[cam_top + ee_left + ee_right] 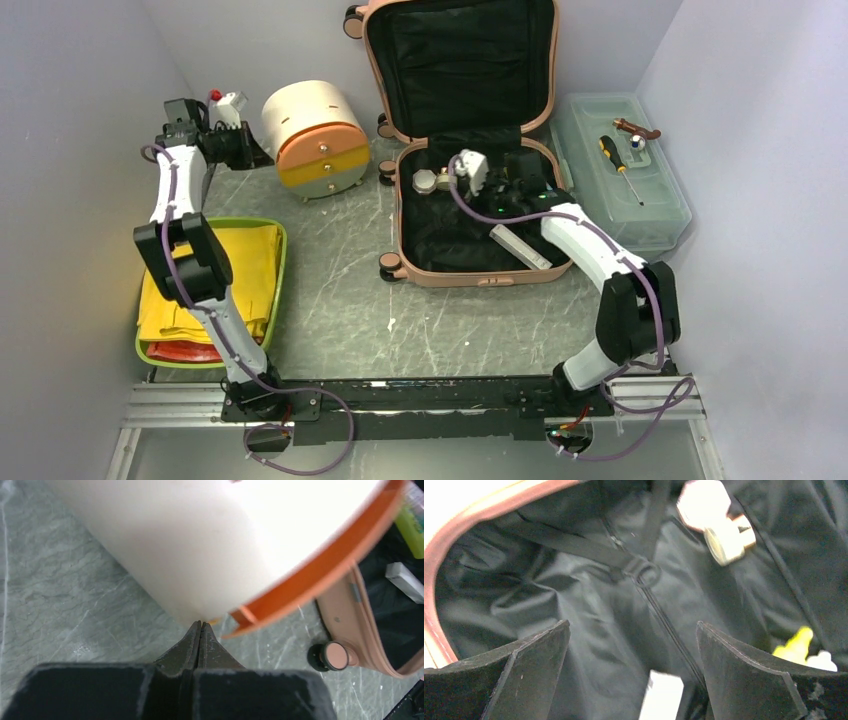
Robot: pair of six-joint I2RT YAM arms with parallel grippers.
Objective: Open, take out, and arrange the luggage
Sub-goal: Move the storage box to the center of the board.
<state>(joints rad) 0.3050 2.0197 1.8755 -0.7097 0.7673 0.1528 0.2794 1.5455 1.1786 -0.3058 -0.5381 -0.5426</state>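
Note:
The salmon-pink luggage (455,277) lies open at the back of the table, with its lid (460,60) leaning upright against the wall. My right gripper (443,183) hangs open inside the lower half, above the black lining (549,595), holding nothing (631,630). A white box (661,695) lies below the jaws. A cream round item (719,530) and a yellow piece (796,645) lie further in. My left gripper (255,152) is shut and empty at the far left. Its tips (201,625) are in the air beside the cream half-round box (200,540), and the luggage's wheel (334,656) shows nearby.
The cream half-round box (315,135) with orange-yellow drawers stands left of the luggage. A green tray (281,262) holding folded yellow cloth sits at the near left. A translucent toolbox (650,215) on the right carries a screwdriver (620,165). A long white box (520,247) lies in the luggage.

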